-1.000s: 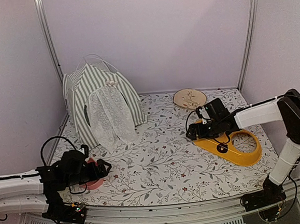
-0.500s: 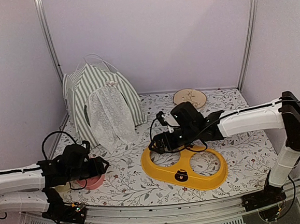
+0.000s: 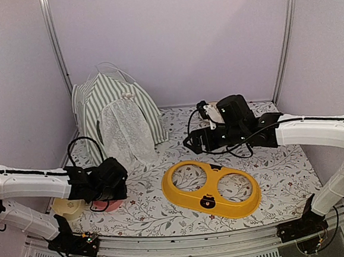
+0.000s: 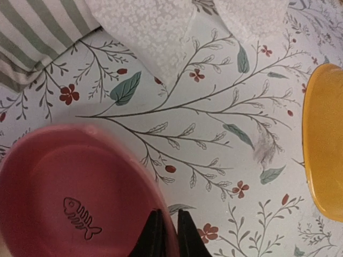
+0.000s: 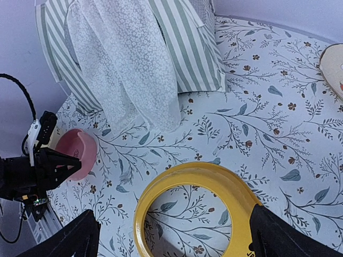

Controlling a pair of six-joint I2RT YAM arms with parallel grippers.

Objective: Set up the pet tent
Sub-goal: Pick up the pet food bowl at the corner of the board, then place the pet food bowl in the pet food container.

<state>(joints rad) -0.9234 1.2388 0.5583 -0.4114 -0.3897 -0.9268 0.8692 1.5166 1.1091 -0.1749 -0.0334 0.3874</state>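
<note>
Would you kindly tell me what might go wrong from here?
The left jaws pinch only the thin rim of the pink bowl, so it may slip or tilt when lifted. The lace curtain of the pet tent hangs down near that bowl; a careless sweep could snag it and topple the tent.

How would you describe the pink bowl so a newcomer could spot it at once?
Start at the striped pet tent in the far left corner, then come straight toward the near edge. There sits the pink bowl, its rim between the fingers of the left end effector. It has a fish skeleton embossed inside; the cream dish beside it is paler.
</note>
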